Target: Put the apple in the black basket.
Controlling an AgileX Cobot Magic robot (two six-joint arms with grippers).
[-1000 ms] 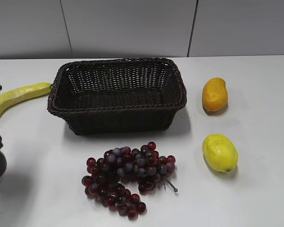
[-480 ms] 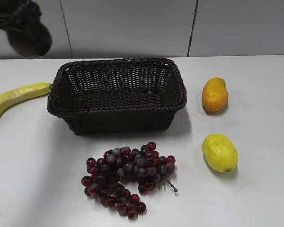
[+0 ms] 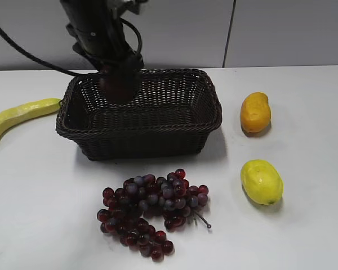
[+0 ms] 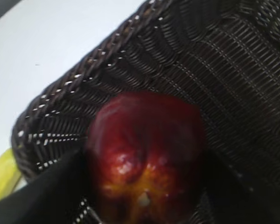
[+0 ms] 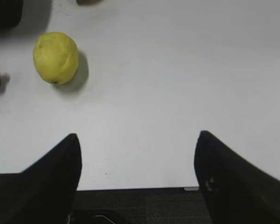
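Note:
The dark red apple (image 3: 119, 84) hangs in my left gripper (image 3: 119, 79), which is shut on it above the back left part of the black basket (image 3: 158, 130). In the left wrist view the apple (image 4: 144, 154) fills the middle between the dark jaws, with the basket's woven wall and braided rim (image 4: 84, 65) behind it. My right gripper (image 5: 137, 158) is open and empty over the bare table near its front edge; it does not show in the exterior view.
A bunch of red-purple grapes (image 3: 149, 211) lies in front of the basket. A yellow lemon (image 3: 261, 181) and an orange fruit (image 3: 255, 112) lie to its right, a banana (image 3: 19, 115) to its left. The lemon (image 5: 56, 57) shows in the right wrist view.
My left arm has swung from the far left up and across to above the basket's back left part, carrying the apple. The other things have not moved.

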